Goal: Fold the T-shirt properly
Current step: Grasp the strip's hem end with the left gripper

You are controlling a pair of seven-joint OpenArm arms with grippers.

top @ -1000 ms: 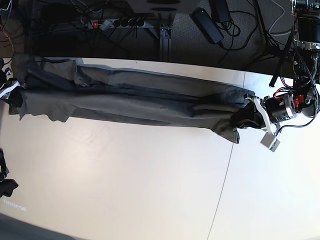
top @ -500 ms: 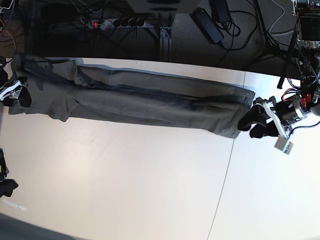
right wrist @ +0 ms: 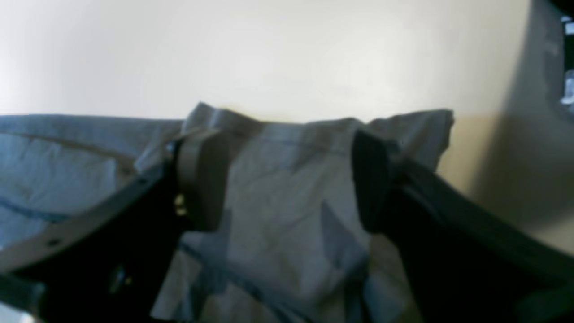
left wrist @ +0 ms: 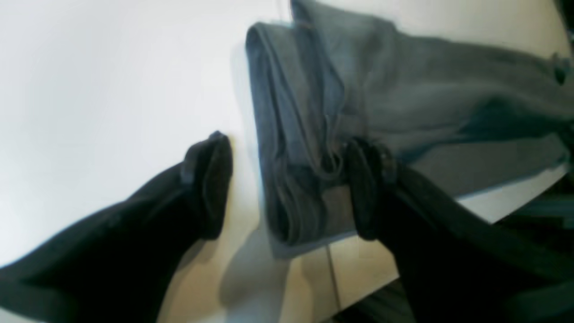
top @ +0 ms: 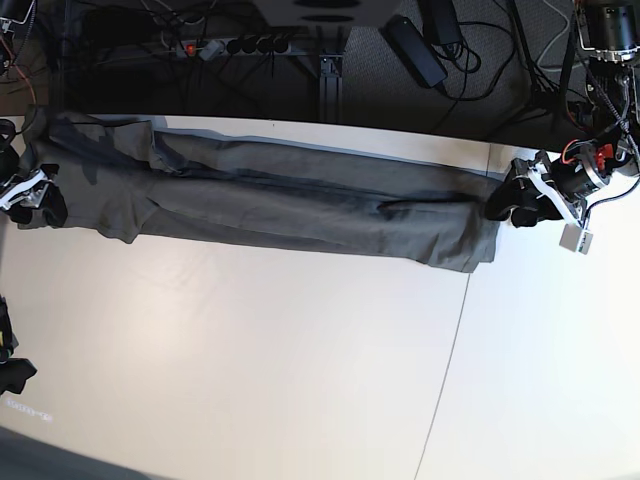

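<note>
This looks like a robotics lab or test workspace rather than a home. A plain white table (top: 250,370) fills most of the base view, and behind its far edge, along the top of the frame, a dark floor carries a power strip (top: 235,45) at upper left, a black power adapter (top: 415,50) at upper centre and many loose cables (top: 480,70). At the upper right corner, exposed robot hardware with red and black wiring (top: 600,150) stands beside the table.
</note>
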